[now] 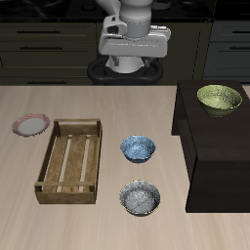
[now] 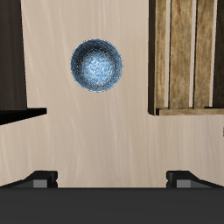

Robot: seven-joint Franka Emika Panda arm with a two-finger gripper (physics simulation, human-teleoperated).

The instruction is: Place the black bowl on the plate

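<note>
Pale wood table [image 1: 107, 225]: black bowl [image 1: 141, 197] sits near front edge, at 6 o'clock from blue bowl [image 1: 138, 148]; plate [image 1: 30, 124] lies left of crate [image 1: 70, 161]. Gripper [image 2: 112, 178] empty, fingers spread wide. Bowl likely light, rigid, glazed-slick; pinch the rim.

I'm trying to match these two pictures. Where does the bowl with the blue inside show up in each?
Exterior view: the blue-lined bowl sits between the wooden crate and the dark cabinet, just behind the black bowl.
Wrist view: the blue-lined bowl lies on bare table between the wooden crate and the dark cabinet.
Shared landmark: the wooden crate.
</note>
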